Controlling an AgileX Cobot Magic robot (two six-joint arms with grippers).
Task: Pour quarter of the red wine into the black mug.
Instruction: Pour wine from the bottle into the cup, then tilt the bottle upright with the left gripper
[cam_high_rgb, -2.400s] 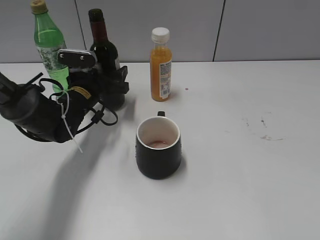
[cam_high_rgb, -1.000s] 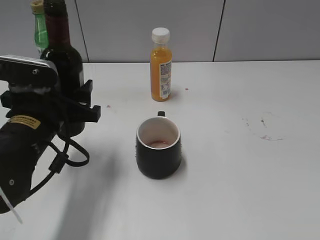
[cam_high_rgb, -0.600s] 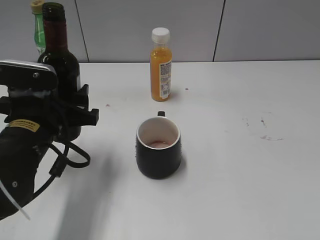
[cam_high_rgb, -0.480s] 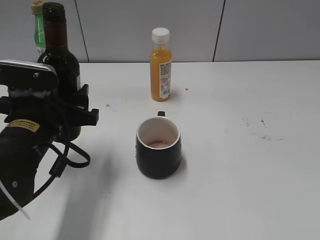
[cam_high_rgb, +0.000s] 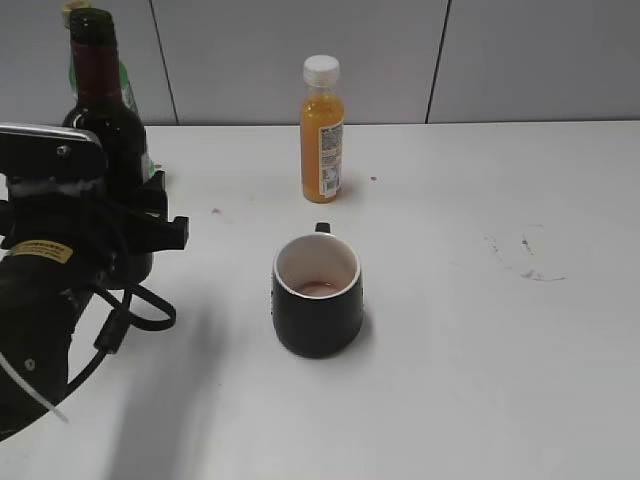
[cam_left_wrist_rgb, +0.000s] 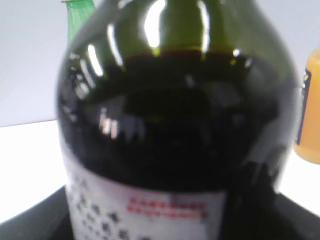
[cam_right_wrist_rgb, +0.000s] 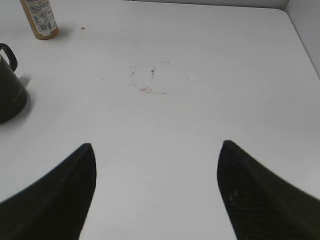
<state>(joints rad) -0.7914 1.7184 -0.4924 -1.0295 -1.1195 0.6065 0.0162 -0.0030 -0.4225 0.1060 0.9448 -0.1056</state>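
My left gripper (cam_high_rgb: 135, 225) is shut on the red wine bottle (cam_high_rgb: 104, 120), a dark glass bottle with dark red neck foil, open at the top, held upright at the left. In the left wrist view the bottle (cam_left_wrist_rgb: 175, 130) fills the frame, its white label at the bottom. The black mug (cam_high_rgb: 317, 295) with its white interior stands in the middle of the table, to the right of the bottle, with a little reddish liquid at its bottom. Its edge shows in the right wrist view (cam_right_wrist_rgb: 10, 95). My right gripper (cam_right_wrist_rgb: 157, 180) is open and empty above bare table.
A small orange juice bottle (cam_high_rgb: 322, 130) with a white cap stands behind the mug; it also shows in the right wrist view (cam_right_wrist_rgb: 40, 19). A green plastic bottle (cam_high_rgb: 128, 90) is mostly hidden behind the wine bottle. Reddish stains (cam_high_rgb: 530, 260) mark the table (cam_high_rgb: 480, 380) at the right.
My left gripper has lifted the wine bottle off the back of the table and brought it forward and left; over the last half second the bottle shifted slightly further left.
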